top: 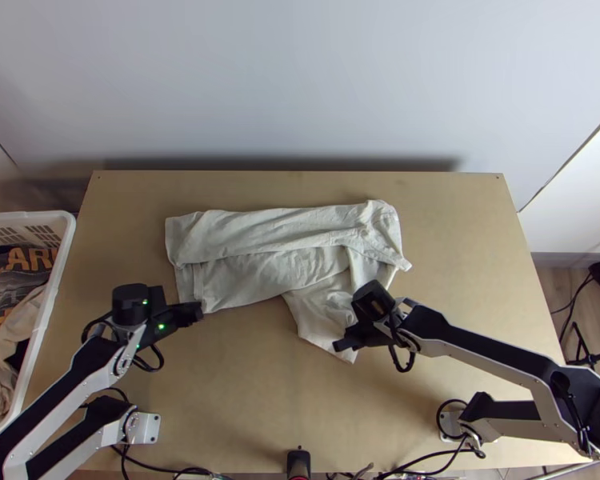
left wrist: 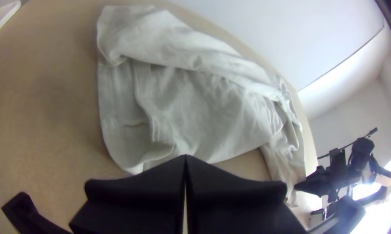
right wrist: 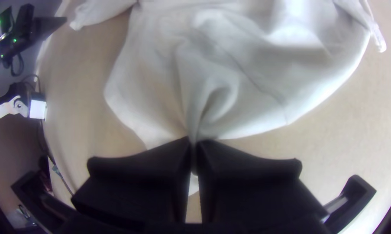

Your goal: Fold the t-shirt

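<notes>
Pale t-shirt (top: pixel 276 232) lies on the wooden counter (top: pixel 244 384), mid to far side, partly folded: long strip runs L-R along the far part, w/ a 2nd layer showing on its near side, wrinkled. At the R end, fabric bunches a bit; a loose flap (top: pixel 320 316) sticks out toward the near edge.

R tool (top: pixel 342 344) is at the near end of that flap, R arm (top: pixel 484 356) reaching in from the R base. R wrist view: R tool (right wrist: pixel 194 147) clamped on t-shirt fabric, which gathers into creases running to the fingertips; a bit of cloth pokes out btwn/below the fingers.

L tool (top: pixel 196 312) is at the near L corner of the t-shirt, low over the counter. L wrist view: L tool (left wrist: pixel 185 160) has its fingers together, nothing seen btwn them, tips right by the cloth edge; can't tell if touching.

Misc: white basket (top: pixel 66 228) L of counter, w/ mixed clothes (top: pixel 12 280), incl. a dark one w/ orange lettering. Small black device (top: pixel 298 462) at counter's near edge, mid, cables (top: pixel 428 458) alongside.
</notes>
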Robot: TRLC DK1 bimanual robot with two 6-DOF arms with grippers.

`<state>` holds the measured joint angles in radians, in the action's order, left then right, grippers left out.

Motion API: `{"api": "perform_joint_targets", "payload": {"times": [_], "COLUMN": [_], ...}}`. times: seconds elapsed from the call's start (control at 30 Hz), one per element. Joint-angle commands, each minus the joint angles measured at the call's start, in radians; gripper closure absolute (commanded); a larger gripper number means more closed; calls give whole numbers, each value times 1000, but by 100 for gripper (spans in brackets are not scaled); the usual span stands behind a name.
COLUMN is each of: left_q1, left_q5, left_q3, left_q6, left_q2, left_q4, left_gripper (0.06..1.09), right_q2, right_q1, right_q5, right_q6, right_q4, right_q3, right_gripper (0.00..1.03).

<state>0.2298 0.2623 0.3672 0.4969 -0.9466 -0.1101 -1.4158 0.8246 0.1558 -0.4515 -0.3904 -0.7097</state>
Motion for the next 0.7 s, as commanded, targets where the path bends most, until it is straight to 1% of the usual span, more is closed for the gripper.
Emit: {"api": "perform_joint_targets", "payload": {"times": [0.0, 0.13, 0.23, 0.37, 0.4, 0.43, 0.5, 0.53, 0.67], "left_q1": [80, 82, 72, 36, 34, 36, 37, 39, 42], "left_q5": [-44, -44, -72, -72, -72, -72, -71, -72, -72], "left_q3": [9, 19, 18, 19, 18, 18, 18, 16, 10], "left_q6": [-8, -9, -14, -27, -32, -44, -55, -57, -63], "left_q2": [-95, -126, -110, -75, -72, -70, -60, -46, -63], "left_q4": [1, -2, 1, -3, -5, -8, -11, -14, 1], "left_gripper": [105, 105, 105, 105, 101, 90, 59, 51, 49], "right_q2": [12, 17, 28, 31, 31, 29, 29, 28, 26], "right_q1": [-4, -8, -12, -15, -15, -15, -15, -15, -16], "right_q5": [-18, -21, -21, -21, -21, -21, -21, -21, -21], "right_q6": [7, 7, 7, 7, 7, 7, 8, 8, 8], "right_q4": [8, 8, 7, 4, 4, 5, 5, 5, 4], "right_q3": [-5, -4, 3, 4, 4, 4, 3, 1, 0], "right_gripper": [96, 96, 96, 96, 96, 96, 96, 96, 96]}}
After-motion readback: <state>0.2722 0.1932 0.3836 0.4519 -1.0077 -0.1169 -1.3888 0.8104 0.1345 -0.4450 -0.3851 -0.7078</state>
